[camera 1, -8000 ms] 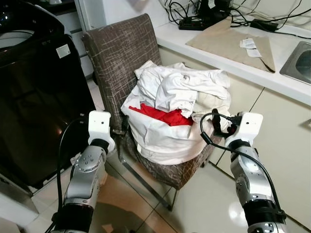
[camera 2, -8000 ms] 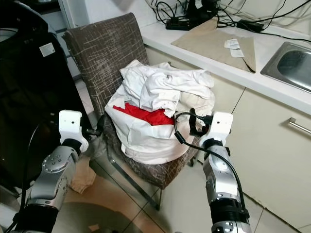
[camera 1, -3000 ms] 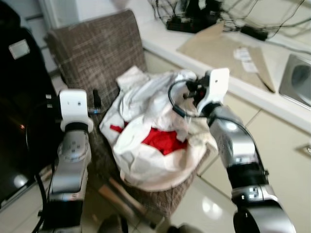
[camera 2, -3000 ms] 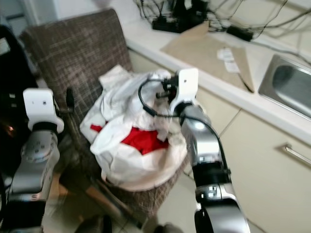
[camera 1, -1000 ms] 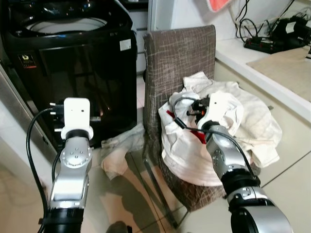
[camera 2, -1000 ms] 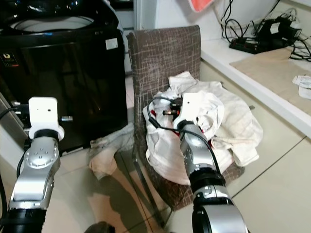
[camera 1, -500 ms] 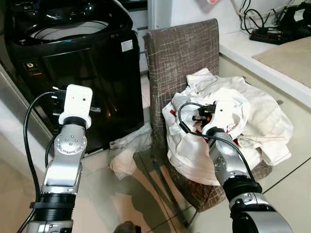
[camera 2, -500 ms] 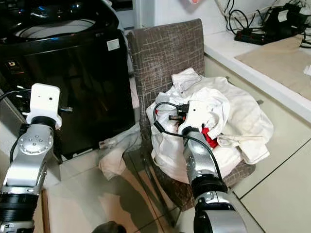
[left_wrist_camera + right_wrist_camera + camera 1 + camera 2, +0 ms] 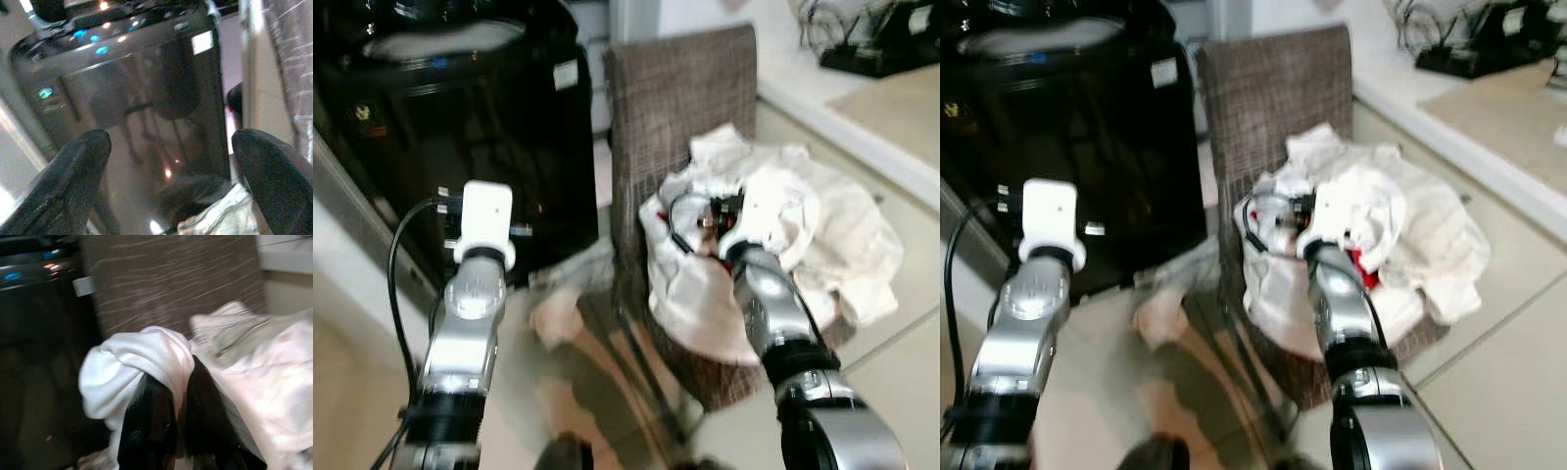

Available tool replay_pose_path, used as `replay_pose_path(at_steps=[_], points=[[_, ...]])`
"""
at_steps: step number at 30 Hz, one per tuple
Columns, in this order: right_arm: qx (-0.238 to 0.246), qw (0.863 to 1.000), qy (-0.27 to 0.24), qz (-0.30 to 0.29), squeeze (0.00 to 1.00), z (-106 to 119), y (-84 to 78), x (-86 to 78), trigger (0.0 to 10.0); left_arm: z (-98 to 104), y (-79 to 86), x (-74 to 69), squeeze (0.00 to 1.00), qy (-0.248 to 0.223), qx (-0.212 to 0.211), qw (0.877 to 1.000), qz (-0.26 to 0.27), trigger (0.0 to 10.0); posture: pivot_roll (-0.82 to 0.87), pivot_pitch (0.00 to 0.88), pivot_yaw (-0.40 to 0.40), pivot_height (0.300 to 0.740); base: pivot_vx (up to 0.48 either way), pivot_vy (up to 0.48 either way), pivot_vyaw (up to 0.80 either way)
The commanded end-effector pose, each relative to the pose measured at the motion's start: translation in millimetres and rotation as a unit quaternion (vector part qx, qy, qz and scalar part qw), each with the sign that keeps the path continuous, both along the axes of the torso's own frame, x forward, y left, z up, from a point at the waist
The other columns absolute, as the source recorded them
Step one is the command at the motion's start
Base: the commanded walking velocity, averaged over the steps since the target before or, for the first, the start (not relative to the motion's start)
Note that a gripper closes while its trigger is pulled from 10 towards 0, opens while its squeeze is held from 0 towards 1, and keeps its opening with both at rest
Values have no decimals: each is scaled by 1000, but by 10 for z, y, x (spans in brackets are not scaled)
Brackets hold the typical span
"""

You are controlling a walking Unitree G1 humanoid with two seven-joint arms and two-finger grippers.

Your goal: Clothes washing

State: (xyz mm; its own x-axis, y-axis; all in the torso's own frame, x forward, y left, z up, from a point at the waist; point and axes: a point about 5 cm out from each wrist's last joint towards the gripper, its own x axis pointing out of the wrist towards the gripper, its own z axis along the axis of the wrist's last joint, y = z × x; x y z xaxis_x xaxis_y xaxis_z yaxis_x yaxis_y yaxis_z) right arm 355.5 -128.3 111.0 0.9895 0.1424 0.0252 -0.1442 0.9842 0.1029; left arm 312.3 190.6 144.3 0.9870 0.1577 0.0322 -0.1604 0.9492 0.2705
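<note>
Washer [image 9: 460, 127]: black top-loader, far left on my screens, lid open, pale drum rim at the top. I cannot see into the drum, so I cannot tell what, if anything, is loaded.

Chair [image 9: 675, 98]: brown woven back, just beside the washer, seat carrying the laundry.

Table [image 9: 1489, 108]: pale top at far right, with a tan mat and dark cables near the picture's edge, both blurred.

Clothes pile [image 9: 842, 225]: white garments heaped on the chair seat, with a red item [image 9: 1361, 266] showing low in the heap. By my reading most of the load is yet to be moved.

Floor cloth [image 9: 558, 313]: a pale crumpled piece on the tiles between washer and chair, not yet picked up.

Right end effector [image 9: 178, 401]: at the washer-side edge of the pile, fingers pinched together on a fold of white garment [image 9: 142, 362]; the fold bulges over the fingertips. This is my active grasp; I judge the transfer to the washer barely begun, with lifting and carrying across still to do.

Left end effector [image 9: 168, 161]: fingers spread wide, holding nothing, hovering before the washer's glossy front, apart from the clothes.

Hard to read: both head views are motion-blurred, so garment edges run together. I cannot tell how much of the pile the gripped piece accounts for, nor whether it is tangled with the rest.
</note>
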Motion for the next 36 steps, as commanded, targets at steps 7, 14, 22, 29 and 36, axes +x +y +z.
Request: replay_pose_path(at_steps=[7,14,22,29,36], points=[[-6,1000,-5,21,4,34,58,27,10000,-33,-33,-32,0,-5,-13,1000,9,10000,0,0,-16,731,0,0,725],[-6,1000,-3,26,67,24,61,33,10000,-56,-82,-52,0,-2,-13,1000,9,10000,6,0,-22,731,0,0,670],[-39,995,-86,8,43,537,39,208,10000,-51,-83,-50,0,-7,-12,1000,11,10000,8,0,-25,731,0,0,599],[6,978,-199,65,0,1242,236,296,10000,-21,-108,-24,0,-15,-16,1000,13,10000,1,0,-28,731,0,0,76],[35,966,-225,119,0,1394,591,238,10000,-4,-111,-13,0,-20,-18,1000,16,10000,1,0,-28,731,0,0,0]])
